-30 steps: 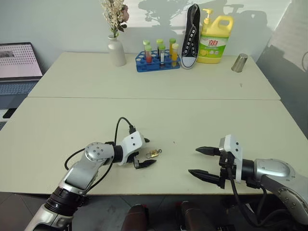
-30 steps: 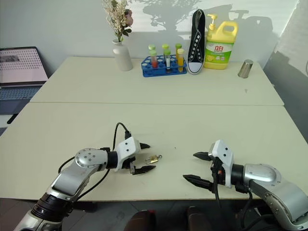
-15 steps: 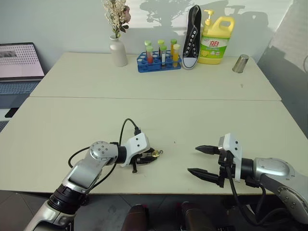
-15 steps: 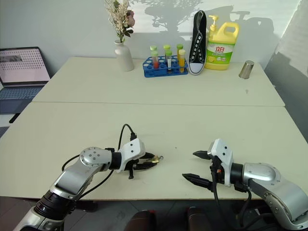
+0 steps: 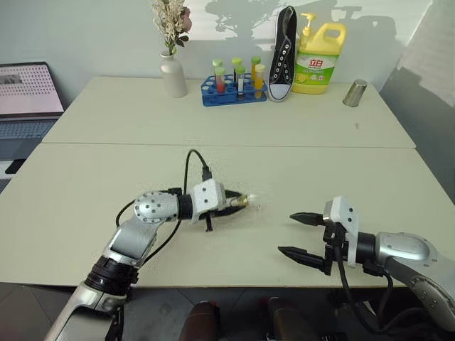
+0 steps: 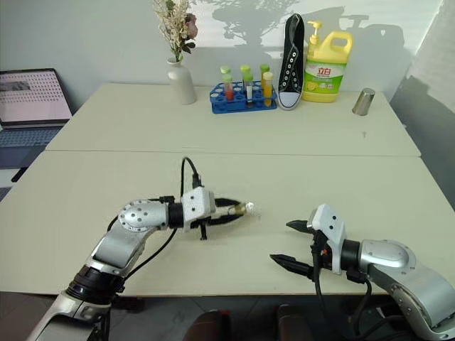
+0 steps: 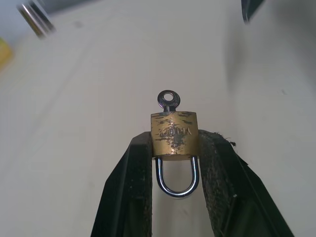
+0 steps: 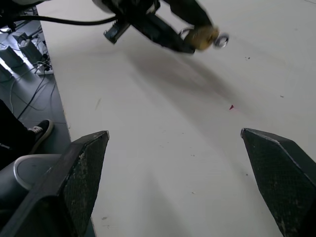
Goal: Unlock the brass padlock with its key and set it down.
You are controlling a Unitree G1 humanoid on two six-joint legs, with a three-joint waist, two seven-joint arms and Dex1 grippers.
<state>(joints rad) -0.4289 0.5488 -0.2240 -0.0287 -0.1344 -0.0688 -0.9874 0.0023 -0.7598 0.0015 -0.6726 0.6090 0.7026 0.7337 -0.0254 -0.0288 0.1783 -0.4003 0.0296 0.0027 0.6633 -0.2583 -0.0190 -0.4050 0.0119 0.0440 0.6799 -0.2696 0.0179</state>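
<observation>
A: Where is the brass padlock [image 7: 174, 134] sitting right now?

B: It is being pinched by the left claw [image 7: 174, 165], its two black fingers [image 7: 129, 185] pressing on the brass body from either side. The silvery shackle is pointing back toward the wrist, and the key [image 7: 168, 99] is sticking out of the far end of the body, its round bow showing.

A: Is the lock resting on the worktop [image 5: 213, 114]?

B: No, it is hanging above the pale surface, over the middle of the near worktop, roughly between the two arms.

A: And the right claw [image 5: 298, 235]?

B: It is standing wide, gripping nothing. Its fingers are spread well apart and pointing toward the left claw, with a clear gap between them and the lock. In its own wrist view the lock [image 8: 201, 36] and the left claw's tips are showing beyond its spread fingers [image 8: 279, 172].

A: What else is lying around?

B: Along the far edge of the back worktop, a white vase [image 5: 173, 74] with dried flowers is standing, then a blue rack of test tubes [image 5: 233, 87], a black sneaker [image 5: 281, 53] propped upright, a yellow detergent bottle [image 5: 319, 59] and a metal cup [image 5: 354, 93]. A laptop [image 5: 27, 92] is sitting open off to the left.
</observation>
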